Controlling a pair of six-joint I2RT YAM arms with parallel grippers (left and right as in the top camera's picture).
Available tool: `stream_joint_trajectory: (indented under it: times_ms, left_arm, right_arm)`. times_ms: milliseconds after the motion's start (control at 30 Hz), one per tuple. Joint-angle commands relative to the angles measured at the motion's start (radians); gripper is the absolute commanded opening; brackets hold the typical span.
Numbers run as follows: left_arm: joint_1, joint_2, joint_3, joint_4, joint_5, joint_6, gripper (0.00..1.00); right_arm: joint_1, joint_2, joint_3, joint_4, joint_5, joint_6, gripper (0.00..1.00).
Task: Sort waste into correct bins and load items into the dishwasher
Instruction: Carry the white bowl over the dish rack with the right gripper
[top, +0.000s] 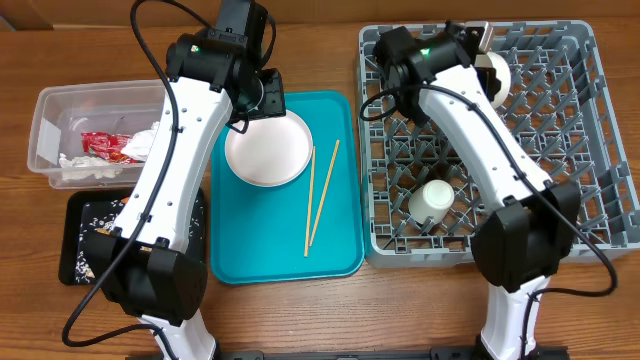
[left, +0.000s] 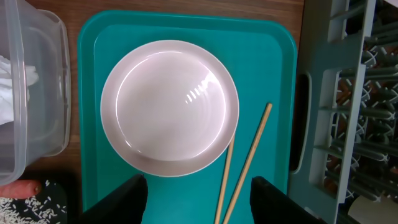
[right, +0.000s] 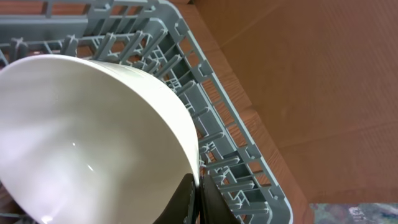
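Right jaws pinch bowl (right: 93, 143) rim above rack (top: 590, 120), upper right. Seat it between pegs. Left jaws spread above plate (left: 169, 106).

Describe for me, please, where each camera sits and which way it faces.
Overhead: fixed above the table, facing straight down; left arm and right arm show.
Left wrist: above the teal tray, facing down at the plate and chopsticks; the open left gripper frames the bottom edge.
Right wrist: over the rack corner, facing the bowl that the right gripper pinches.
Shared: overhead and left wrist both show plate and chopsticks.
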Motion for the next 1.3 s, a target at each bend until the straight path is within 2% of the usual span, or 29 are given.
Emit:
stream_joint_trajectory:
  times_ms: [0,200,567,800,1000,1133,1267]
  left_arm:
    - [0.011,0.002,-0.001,0.001,-0.018,0.018,0.56]
    - [0.011,0.002,-0.001,-0.007,-0.017,0.018,0.56]
    - [0.011,0.002,-0.001,-0.013,-0.017,0.018,0.56]
    - [0.011,0.002,-0.001,-0.014,-0.017,0.018,0.56]
    - [0.011,0.002,-0.001,-0.027,-0.017,0.018,0.55]
    - [0.011,0.005,-0.005,-0.027,-0.017,0.018,0.55]
    - [0.011,0.007,-0.006,-0.027,-0.017,0.018,0.55]
  right_arm:
    - [0.010,0.008,-0.003,0.000,0.042,0.018,0.04]
    - [0.050,0.008,-0.019,-0.011,0.023,0.014,0.04]
    - [0.060,0.008,-0.146,0.014,0.131,-0.048,0.04]
    - [0.110,0.009,-0.147,0.129,0.140,-0.338,0.04]
    - [0.134,0.010,-0.148,0.185,0.159,-0.442,0.04]
    - [0.133,0.010,-0.148,0.247,0.191,-0.582,0.04]
    - [0.131,0.010,-0.148,0.250,0.191,-0.615,0.04]
